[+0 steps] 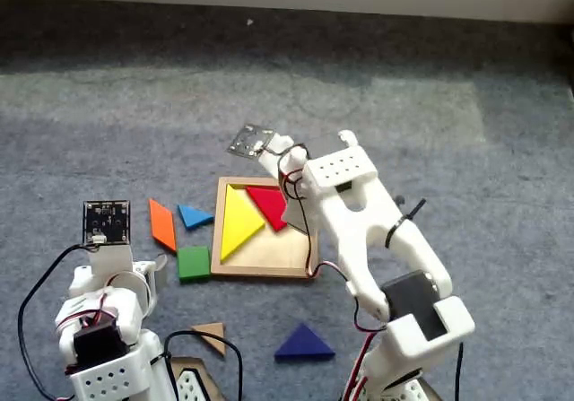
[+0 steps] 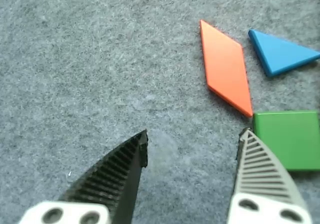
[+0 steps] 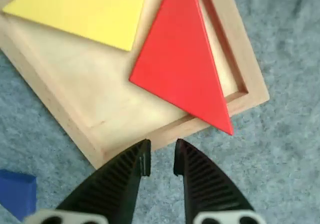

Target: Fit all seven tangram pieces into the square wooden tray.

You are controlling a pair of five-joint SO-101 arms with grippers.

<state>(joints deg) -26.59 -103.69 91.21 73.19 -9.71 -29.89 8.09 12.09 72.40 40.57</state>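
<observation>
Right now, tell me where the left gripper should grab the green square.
Come straight down on the green square, since it lies flat on the carpet. Pinch its near and far edges with the left gripper: its side toward the tray looks too tight for a finger. Keep clear of the tip of the orange parallelogram at one far corner.

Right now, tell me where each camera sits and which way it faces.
High view: fixed overhead, looking down on the carpet, tray, left arm and right arm.
Left wrist view: on the left arm, facing down at carpet and the orange piece; the left claw, open, shows.
Right wrist view: on the right arm, facing down at the tray's corner and red triangle; the right claw, slightly open, shows.
Shared: high and right wrist views both show the tray and red triangle.
</observation>
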